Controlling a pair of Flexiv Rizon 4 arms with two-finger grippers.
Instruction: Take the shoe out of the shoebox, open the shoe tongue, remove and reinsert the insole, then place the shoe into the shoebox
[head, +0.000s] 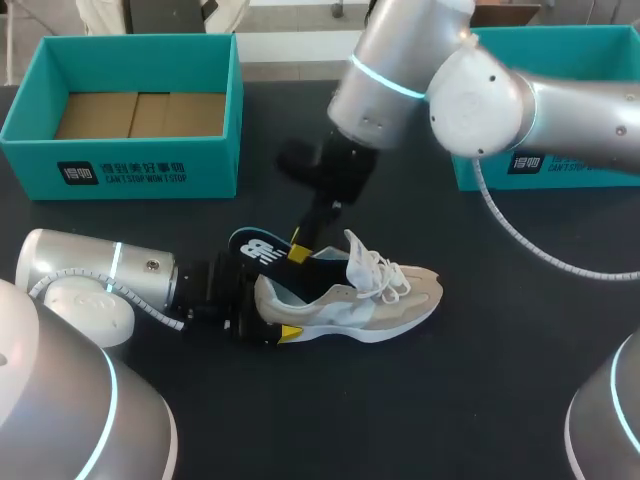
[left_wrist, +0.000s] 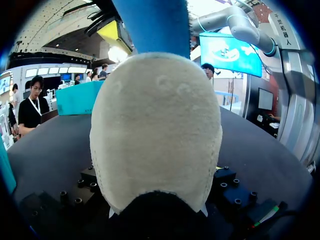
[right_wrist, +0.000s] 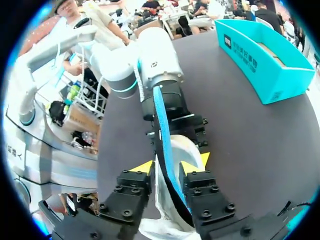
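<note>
A beige and white shoe (head: 385, 298) stands on its sole on the black table, toe to the right and laces loose. My left gripper (head: 272, 310) comes in from the left and is shut on the shoe's heel (left_wrist: 155, 135), which fills the left wrist view. A blue and black insole (head: 255, 247) sticks up out of the heel opening. My right gripper (head: 300, 250) reaches down from the upper right. In its wrist view the right gripper (right_wrist: 167, 167) stands open, with the insole (right_wrist: 162, 120) edge-on between the yellow tips and a small gap on each side.
An open teal shoebox (head: 130, 165) with a cardboard floor stands at the back left. A second teal box (head: 560, 168) sits at the back right, behind my right arm. A grey coiled cable (head: 520, 240) hangs from that arm above the table.
</note>
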